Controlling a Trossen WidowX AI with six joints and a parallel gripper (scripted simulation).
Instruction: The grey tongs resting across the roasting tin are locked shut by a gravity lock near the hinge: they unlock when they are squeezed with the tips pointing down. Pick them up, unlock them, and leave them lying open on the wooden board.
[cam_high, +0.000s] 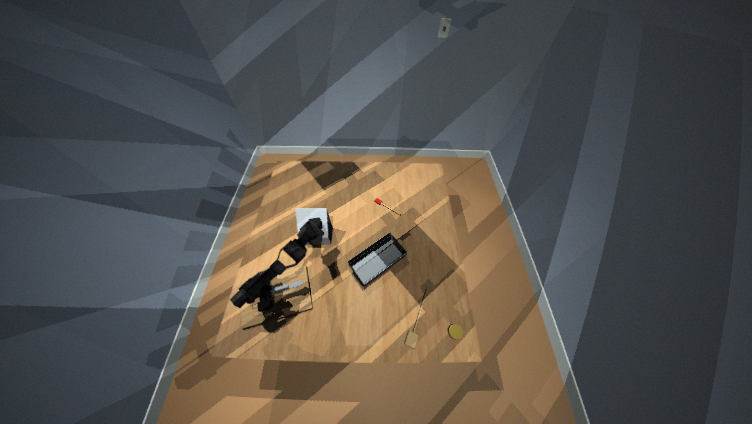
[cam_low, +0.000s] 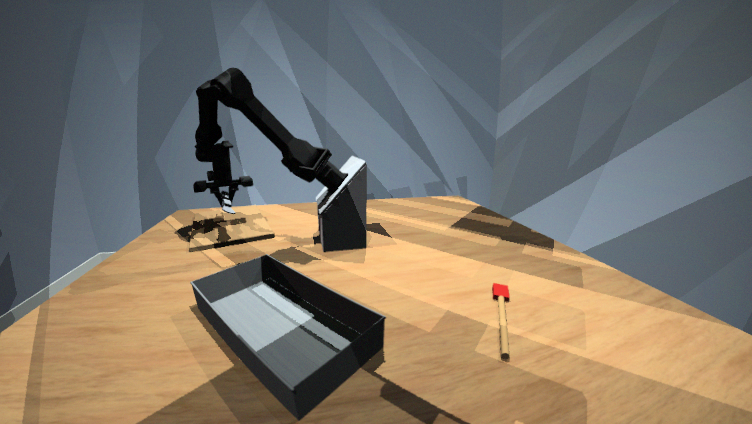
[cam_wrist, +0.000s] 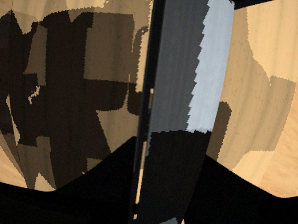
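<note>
Gripper (cam_high: 272, 290) (cam_low: 226, 196) (cam_wrist: 157, 147) fingers, slightly apart, clamp the grey tongs (cam_high: 288, 286) (cam_low: 227, 206) (cam_wrist: 184, 75)

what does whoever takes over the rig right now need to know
Pincer: shut on the grey tongs, held above the wooden board.
Roasting tin: on the table, tongs out of it.
Done: tongs picked up and brought over to the board.
Unclear: whether the lock has let go; the views don't settle it.
Left: make sure the tongs are unlocked, lay them on the board and let go so that they lie open.
</note>
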